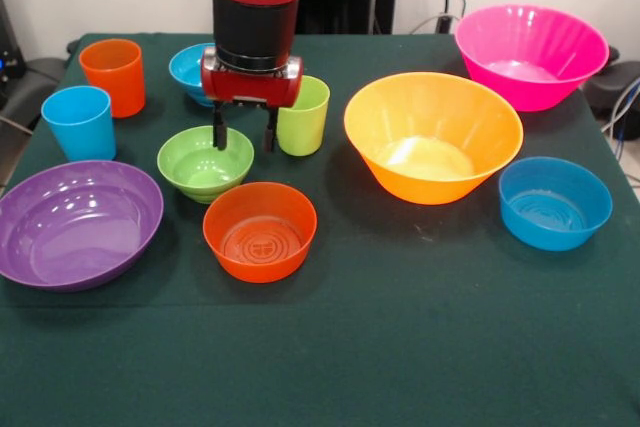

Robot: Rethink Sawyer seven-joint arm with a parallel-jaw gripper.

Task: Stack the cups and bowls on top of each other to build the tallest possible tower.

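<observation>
Green bowl [205, 162] sits empty beneath the spread end effector [243, 137].

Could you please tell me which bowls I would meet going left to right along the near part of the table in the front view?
Purple bowl → orange bowl → blue bowl.

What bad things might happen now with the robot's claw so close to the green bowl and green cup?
1. The open gripper hangs between the small green bowl and the lime green cup; coming down, a finger might hit the bowl's rim and shove it.
2. It might tip the cup over.
3. Nothing is stacked yet, so a knocked piece could scatter its neighbours.
</observation>
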